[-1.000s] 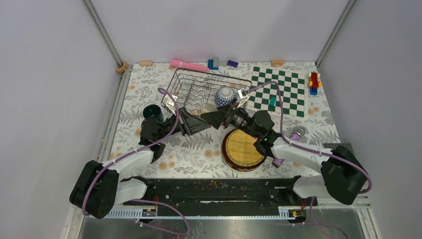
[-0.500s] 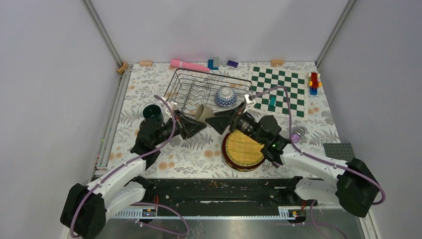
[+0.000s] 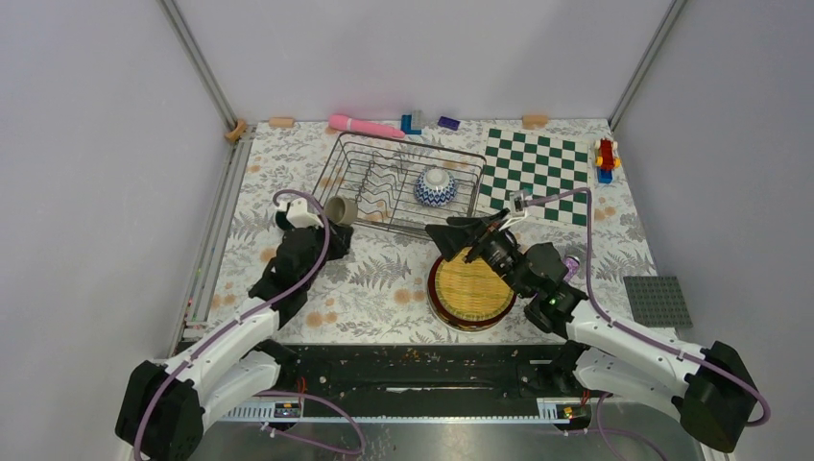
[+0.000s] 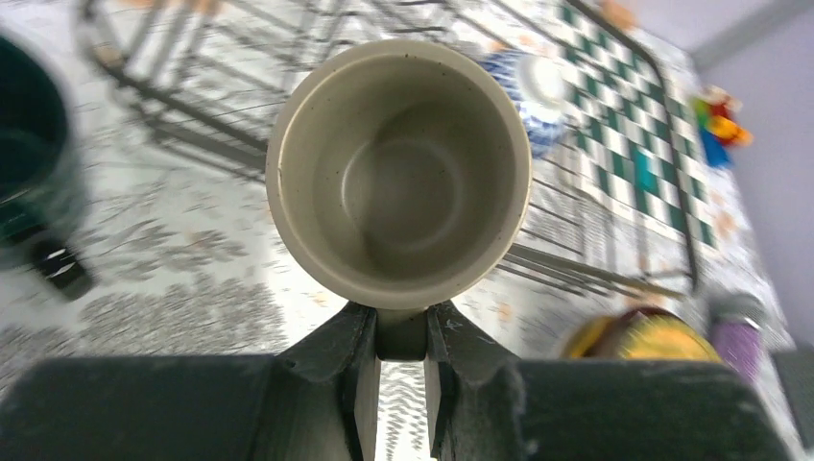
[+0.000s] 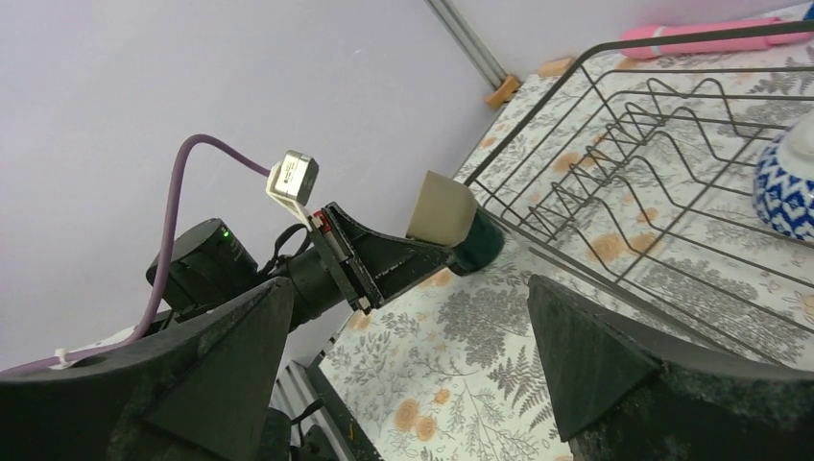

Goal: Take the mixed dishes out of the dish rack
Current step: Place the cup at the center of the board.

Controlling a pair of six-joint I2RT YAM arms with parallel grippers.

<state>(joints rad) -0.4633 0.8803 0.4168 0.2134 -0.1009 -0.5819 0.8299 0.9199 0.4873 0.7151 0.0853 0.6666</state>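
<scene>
My left gripper is shut on the small olive cup, pinching its lower edge with the mouth facing the camera. In the top view the cup hangs off the dish rack's front left corner, with the left gripper just in front of it. The dark green mug stands close on the cup's left, hidden under the wrist from above. A small patterned bowl lies upside down in the rack. My right gripper is open and empty over the far edge of the stacked plates.
The green-and-white chessboard lies right of the rack. A purple cylinder stands beside the plates, and a grey baseplate lies further right. A pink object, blue bricks and a toy figure line the back.
The left gripper has carried the olive cup leftward from the rack's front to beside the mug. The right gripper opened wide and drew back to the right, over the plates.
</scene>
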